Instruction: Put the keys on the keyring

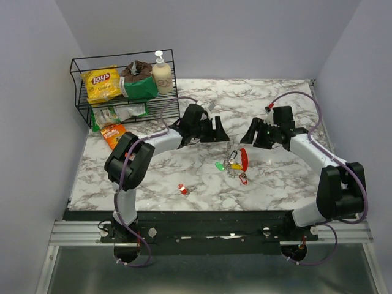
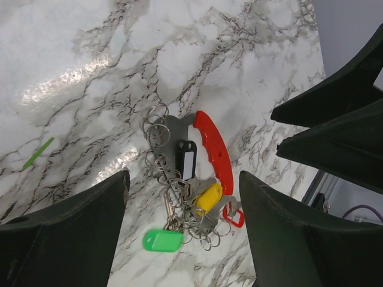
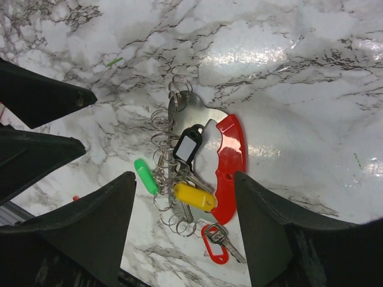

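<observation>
Left hand point(image 1: 222, 133), right hand point(image 1: 250, 136): both wide, empty, over keyring point(image 1: 244, 159) on desk point(image 1: 153, 177); keys point(image 1: 231, 166) bunched at its 8 o'clock; loose red key point(image 1: 182, 188) farther out, 8 o'clock.

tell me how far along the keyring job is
Mostly done, it seems: the yellow key, green key and black tag sit bunched among the keyring rings. In hand: nothing; left gripper and right gripper hover open over it. Left: a red key lying apart toward the table's near edge.
</observation>
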Robot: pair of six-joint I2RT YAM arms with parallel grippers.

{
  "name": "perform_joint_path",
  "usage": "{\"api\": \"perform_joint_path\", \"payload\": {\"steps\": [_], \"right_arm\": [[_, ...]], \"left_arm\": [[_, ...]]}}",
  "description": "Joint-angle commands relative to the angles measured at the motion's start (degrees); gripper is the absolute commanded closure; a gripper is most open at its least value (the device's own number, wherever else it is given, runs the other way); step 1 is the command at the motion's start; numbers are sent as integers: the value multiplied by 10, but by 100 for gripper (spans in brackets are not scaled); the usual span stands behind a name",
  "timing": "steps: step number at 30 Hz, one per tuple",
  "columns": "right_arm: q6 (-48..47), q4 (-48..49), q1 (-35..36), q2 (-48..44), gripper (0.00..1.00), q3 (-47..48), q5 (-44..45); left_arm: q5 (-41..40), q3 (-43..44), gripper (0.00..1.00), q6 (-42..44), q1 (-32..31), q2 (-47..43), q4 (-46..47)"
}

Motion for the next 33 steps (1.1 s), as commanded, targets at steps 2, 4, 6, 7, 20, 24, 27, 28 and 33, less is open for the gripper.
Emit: {"api": "perform_joint_path", "payload": {"steps": [2,4,6,7,20,24,27,28,33], "right_arm": [[2,14,-3,9,25,-3,-21],[2,14,-3,11,25,-3,-23],[3,14,-2,14,25,-3,-24],[2,14,-2,16,25,-3,-27],[-37,6,23,12,32,-6,3],[-56,-7,64,14,34,6,53],[-68,-16,97,25,35,19,84],[-71,-21,105,28,36,22,99],[-81,-24,144,45,40,40,122]], "left_arm": [[15,31,26,0,-10,35,-50],[11,44,27,5,-12,46,-68],[2,53,30,14,-18,53,-87],[0,59,30,16,-19,58,-104],[-39,15,30,31,-25,37,-134],[-32,7,28,24,-16,29,-127],[-34,1,26,28,-9,15,-128],[-35,-3,26,28,-7,9,-130],[-28,-30,25,24,15,-9,-116]]}}
